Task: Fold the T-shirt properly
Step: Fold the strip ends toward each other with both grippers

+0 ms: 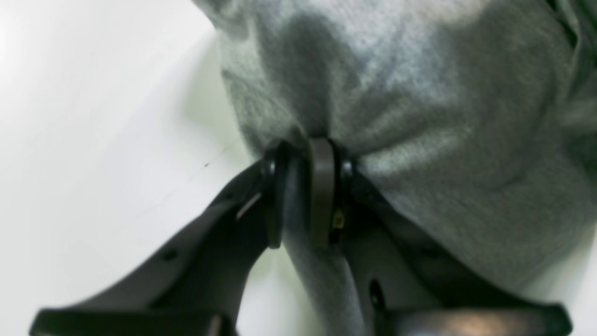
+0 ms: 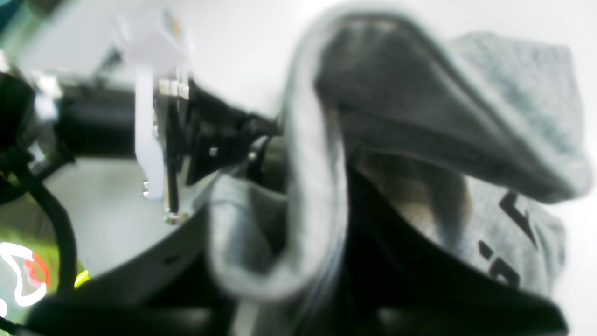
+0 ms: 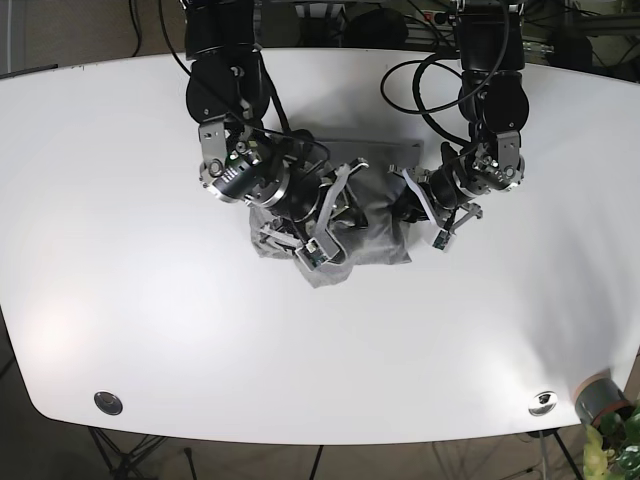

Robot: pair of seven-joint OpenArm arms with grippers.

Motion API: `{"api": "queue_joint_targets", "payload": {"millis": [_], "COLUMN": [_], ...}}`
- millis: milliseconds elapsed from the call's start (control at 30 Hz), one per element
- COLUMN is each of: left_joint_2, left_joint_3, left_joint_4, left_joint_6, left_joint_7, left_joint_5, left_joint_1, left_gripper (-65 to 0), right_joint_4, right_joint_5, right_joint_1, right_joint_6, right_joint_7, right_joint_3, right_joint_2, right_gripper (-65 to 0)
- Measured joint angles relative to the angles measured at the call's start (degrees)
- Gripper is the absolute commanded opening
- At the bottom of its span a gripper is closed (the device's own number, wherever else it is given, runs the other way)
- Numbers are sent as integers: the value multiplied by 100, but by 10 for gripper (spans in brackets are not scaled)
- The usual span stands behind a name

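Observation:
The grey T-shirt (image 3: 365, 228) lies bunched in the middle of the white table (image 3: 120, 250), with both grippers at it. In the left wrist view my left gripper (image 1: 308, 156) is shut on a pinch of the grey T-shirt (image 1: 419, 93) at its edge, and a strip of fabric hangs down between the fingers. In the blurred right wrist view my right gripper (image 2: 317, 219) is opening on a thick fold of the T-shirt (image 2: 522, 93), which drapes over it; black print (image 2: 510, 219) shows. In the base view the right gripper (image 3: 335, 205) is at the shirt's left and the left gripper (image 3: 412, 200) at its right.
Both arms reach in from the far edge, with black cables (image 3: 420, 80) looping behind them. Round metal fittings (image 3: 108, 402) sit at the table's near corners. A pot (image 3: 598, 398) stands off the near right corner. The left arm (image 2: 158, 126) shows in the right wrist view.

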Motion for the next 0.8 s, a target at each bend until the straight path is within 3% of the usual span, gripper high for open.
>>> {"api": "queue_joint_targets", "payload": {"millis": [133,233,267,300,800], "left_joint_2": [0,-4,-7,-15,-11], "left_joint_3": [0,-2,-4,-7,-17], "left_joint_4": [0,-83,-118,-177,-214], "left_joint_6": [0,0,-2,-15,-63], "left_joint_7": [2,-37,-48,-68,-4], "left_joint_5": [0,-42,-55,-109,-133], "left_joint_1": [0,-9,-17,-22,-28], "left_gripper": [-579,-579,-579,-579,-581], "right_joint_4": [-9,-15,-20,-22,562], "right_joint_5": [-278,-328,-323,-319,-251], "right_joint_1": [17,22,20,17,-302], "right_joint_6": [-544,-964,-981,-1115,-1106], "right_joint_7": [15,15,11,13,79], "right_joint_3": [-295,-527,-568,-625,-496], "right_joint_2": [4,33,33,28,109], "right_gripper": [-263,-214,-205,-203,-206]}}
